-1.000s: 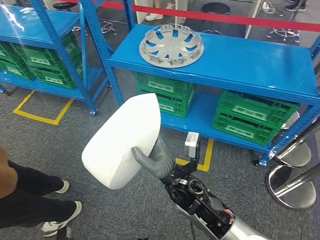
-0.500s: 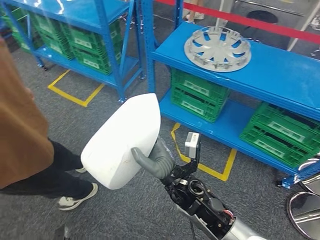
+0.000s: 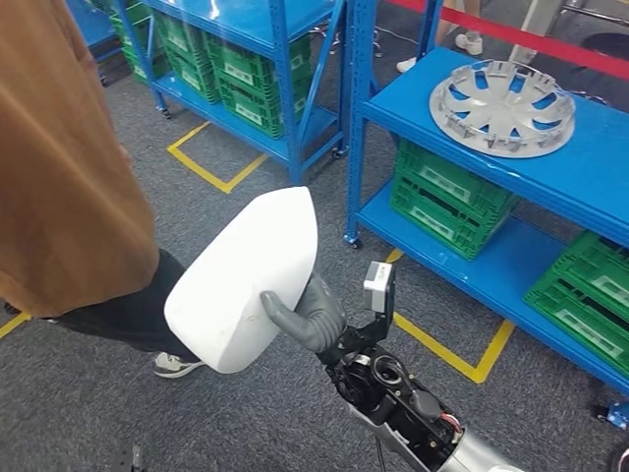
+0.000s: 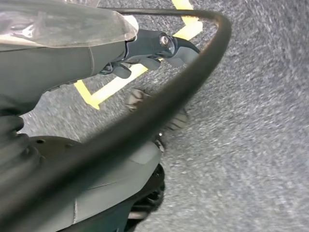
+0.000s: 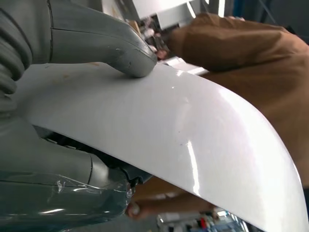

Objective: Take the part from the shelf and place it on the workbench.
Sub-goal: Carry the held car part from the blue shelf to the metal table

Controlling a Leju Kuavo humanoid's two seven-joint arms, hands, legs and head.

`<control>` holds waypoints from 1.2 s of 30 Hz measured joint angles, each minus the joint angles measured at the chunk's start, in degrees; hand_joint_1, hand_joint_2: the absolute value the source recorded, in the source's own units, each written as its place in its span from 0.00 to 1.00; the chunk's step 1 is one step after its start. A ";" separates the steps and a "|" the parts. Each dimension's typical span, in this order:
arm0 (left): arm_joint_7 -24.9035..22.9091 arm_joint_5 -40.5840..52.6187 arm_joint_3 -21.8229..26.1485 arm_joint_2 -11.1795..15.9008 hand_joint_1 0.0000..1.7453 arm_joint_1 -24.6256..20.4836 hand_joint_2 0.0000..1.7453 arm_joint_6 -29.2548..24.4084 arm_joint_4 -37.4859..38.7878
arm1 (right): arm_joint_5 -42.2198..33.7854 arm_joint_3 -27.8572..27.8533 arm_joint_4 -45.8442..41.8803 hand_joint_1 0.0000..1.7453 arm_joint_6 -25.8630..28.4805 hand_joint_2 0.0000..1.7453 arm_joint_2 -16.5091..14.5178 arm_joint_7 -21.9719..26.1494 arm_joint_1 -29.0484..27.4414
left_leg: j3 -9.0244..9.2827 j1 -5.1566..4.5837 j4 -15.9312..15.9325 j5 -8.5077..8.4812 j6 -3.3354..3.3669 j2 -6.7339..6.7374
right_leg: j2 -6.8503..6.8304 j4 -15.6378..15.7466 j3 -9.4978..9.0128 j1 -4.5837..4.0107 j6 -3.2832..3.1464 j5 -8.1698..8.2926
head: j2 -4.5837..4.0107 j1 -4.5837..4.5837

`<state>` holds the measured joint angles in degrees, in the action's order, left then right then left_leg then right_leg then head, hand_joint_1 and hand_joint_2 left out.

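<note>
Right hand (image 3: 308, 315) grips white part (image 3: 241, 280) – grey carpet (image 3: 88, 413), blue shelves (image 3: 594, 167) beyond

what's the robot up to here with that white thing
The robot's right hand grips a smooth white curved shell part, carrying it above the grey carpet floor. A person in a brown top stands close beside it. A silver wheel cover lies on the blue metal shelf. No workbench is in sight yet.
</note>
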<state>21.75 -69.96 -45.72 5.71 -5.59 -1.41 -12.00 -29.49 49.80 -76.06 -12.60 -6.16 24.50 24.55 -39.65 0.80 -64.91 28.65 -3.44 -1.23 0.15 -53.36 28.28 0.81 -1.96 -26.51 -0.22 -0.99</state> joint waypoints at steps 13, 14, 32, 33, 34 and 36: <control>0.45 -0.95 0.00 0.12 0.00 0.29 1.00 0.03 0.00 | -0.10 0.45 0.04 0.99 -3.94 1.00 -0.02 -1.56 0.74 | 7.21 -0.12 12.41 -5.59 2.76 2.43 | -4.07 -4.22 0.89 -0.49 2.51 -4.08 | 0.00 -0.78; 0.44 -0.92 0.00 0.11 0.00 0.28 1.00 0.04 0.00 | -0.12 0.59 0.08 0.99 -4.97 1.00 -0.01 -1.78 0.83 | 7.21 -0.12 12.44 -5.63 3.03 1.82 | -2.25 -7.95 2.54 -0.40 2.61 -6.09 | 0.00 -0.44; 0.35 -0.93 -0.02 0.03 0.00 0.26 1.00 0.13 0.04 | 4.29 5.85 0.35 0.99 -15.08 1.00 -0.81 -2.75 2.15 | -1.28 -0.02 -2.57 0.86 0.37 0.29 | -1.07 -0.01 -0.33 -0.19 -0.06 -0.08 | 0.00 -0.25; 0.35 -0.94 -0.02 0.01 0.00 0.27 1.00 0.13 0.04 | 4.35 6.14 0.37 0.99 -15.32 1.00 -0.82 -2.70 2.16 | -2.52 0.22 -4.93 1.37 0.08 0.59 | -1.97 -0.01 -0.34 -0.22 -0.06 -0.18 | 0.00 -0.42; 0.35 -0.95 -0.02 0.01 0.00 0.32 1.00 0.13 0.04 | 4.38 6.42 0.39 0.99 -15.49 1.00 -0.83 -2.65 2.19 | -2.58 0.47 -5.02 0.80 -0.16 0.81 | -2.81 -0.02 -0.37 -0.22 0.01 -0.29 | 0.00 -0.62; 0.35 -0.98 -0.02 0.03 0.00 0.38 1.00 0.12 0.04 | 4.47 6.87 0.38 0.99 -15.66 1.00 -0.85 -2.58 2.31 | 1.08 0.80 1.71 -2.77 -0.48 2.17 | -4.27 -0.07 -0.64 -0.19 0.41 -0.63 | 0.00 -1.11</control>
<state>22.10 -70.94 -45.75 5.74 -5.21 -1.29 -11.96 -25.02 56.67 -75.68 -28.26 -7.01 21.92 26.86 -38.57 1.60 -63.21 25.87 -3.92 0.94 -4.12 -53.43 27.64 0.62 -1.55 -27.14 -0.22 -2.10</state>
